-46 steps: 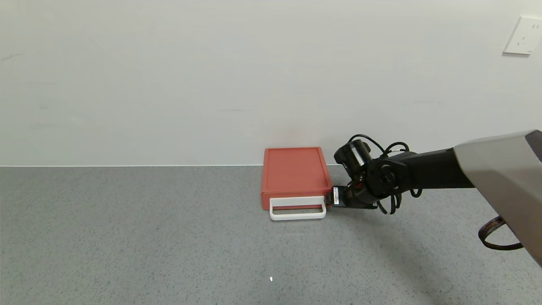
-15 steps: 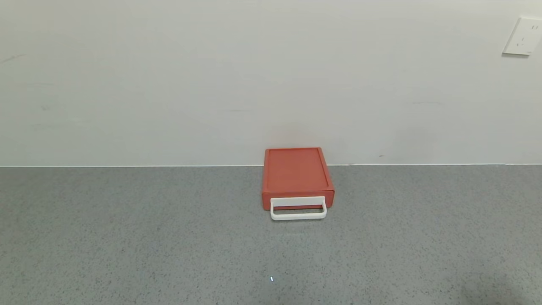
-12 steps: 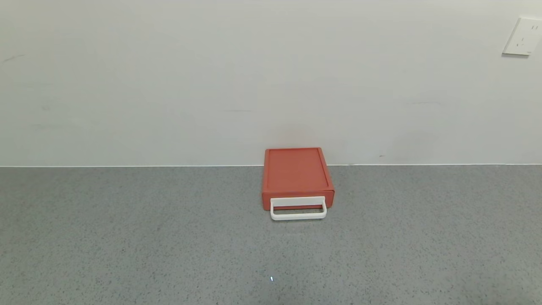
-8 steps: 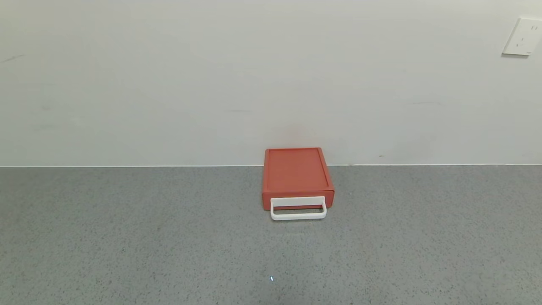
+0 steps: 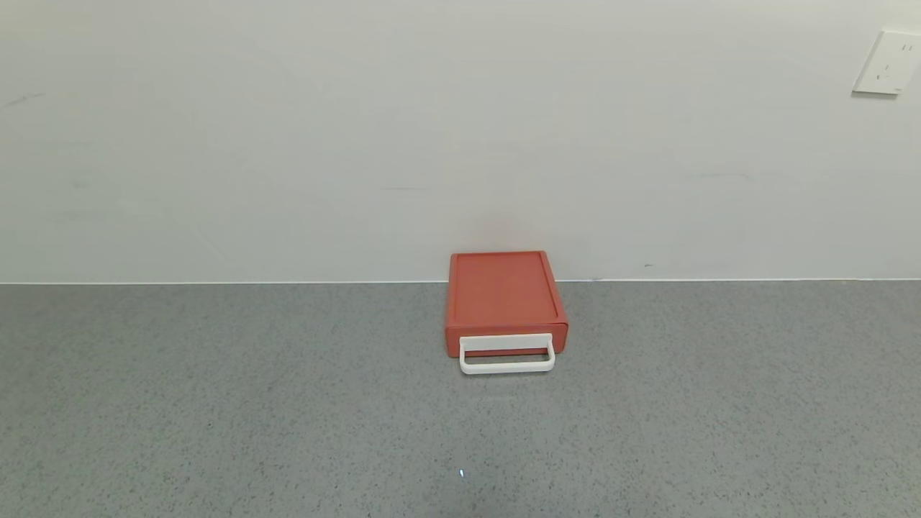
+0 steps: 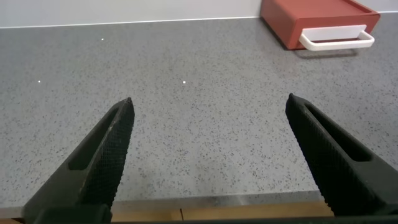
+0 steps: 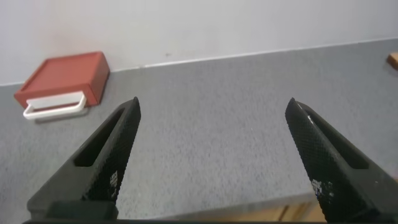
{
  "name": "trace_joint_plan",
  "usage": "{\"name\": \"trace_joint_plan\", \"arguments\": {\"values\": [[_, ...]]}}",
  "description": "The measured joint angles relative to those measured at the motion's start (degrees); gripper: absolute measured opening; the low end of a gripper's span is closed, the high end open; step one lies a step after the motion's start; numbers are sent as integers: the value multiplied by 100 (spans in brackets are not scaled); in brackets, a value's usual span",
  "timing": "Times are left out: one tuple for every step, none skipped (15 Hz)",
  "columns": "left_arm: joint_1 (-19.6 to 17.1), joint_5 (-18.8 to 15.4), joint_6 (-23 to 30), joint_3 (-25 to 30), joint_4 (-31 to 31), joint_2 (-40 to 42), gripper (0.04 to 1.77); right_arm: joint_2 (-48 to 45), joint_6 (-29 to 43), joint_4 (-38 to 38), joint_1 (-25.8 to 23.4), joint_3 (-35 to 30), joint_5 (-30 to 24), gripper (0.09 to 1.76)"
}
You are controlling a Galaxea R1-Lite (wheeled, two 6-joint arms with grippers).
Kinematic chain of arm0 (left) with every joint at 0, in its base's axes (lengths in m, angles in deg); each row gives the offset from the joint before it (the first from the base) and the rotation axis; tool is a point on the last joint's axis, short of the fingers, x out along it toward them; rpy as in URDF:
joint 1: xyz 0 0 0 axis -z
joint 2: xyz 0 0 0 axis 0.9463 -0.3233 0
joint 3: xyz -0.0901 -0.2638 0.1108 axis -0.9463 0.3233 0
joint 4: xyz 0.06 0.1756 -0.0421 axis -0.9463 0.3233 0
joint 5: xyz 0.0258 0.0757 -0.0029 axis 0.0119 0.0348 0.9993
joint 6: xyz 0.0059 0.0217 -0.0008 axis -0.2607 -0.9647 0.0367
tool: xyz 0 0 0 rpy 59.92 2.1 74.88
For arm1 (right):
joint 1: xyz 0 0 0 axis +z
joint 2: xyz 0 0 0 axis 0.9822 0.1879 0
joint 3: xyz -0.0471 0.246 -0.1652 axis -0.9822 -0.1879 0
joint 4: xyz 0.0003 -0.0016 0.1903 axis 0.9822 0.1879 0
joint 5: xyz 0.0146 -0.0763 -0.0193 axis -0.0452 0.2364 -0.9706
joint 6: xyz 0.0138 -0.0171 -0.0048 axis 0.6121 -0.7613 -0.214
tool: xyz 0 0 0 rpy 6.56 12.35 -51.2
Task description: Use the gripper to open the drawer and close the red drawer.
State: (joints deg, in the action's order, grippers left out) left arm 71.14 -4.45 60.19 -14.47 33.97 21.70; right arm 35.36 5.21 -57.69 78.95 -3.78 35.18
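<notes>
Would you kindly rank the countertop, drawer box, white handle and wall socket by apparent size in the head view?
Largest to smallest:
1. countertop
2. drawer box
3. white handle
4. wall socket, roughly like the handle, so their order is unsure.

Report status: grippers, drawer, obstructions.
Left gripper open, held back over the table edge. Right gripper open, likewise back. Drawer shut against the wall, handle untouched. Nothing in the way.

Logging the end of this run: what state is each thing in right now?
drawer: shut, tray pushed in, back against the wall.
white handle: free, nothing holding it.
left tool: open, empty, back near the table's front edge.
right tool: open, empty, well clear of the drawer.
</notes>
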Motion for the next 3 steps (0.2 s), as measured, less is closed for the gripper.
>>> {"name": "trace_joint_plan", "arguments": {"values": [[0,0,-1,0,0,0,175,-74,-17,-497,-2,-364,-1,171],[0,0,-1,0,0,0,175,-127,-83,-974,-2,-761,-4,171],[0,0,0,0,0,0,175,-160,-194,-1440,-2,-1211,-15,171]]}}
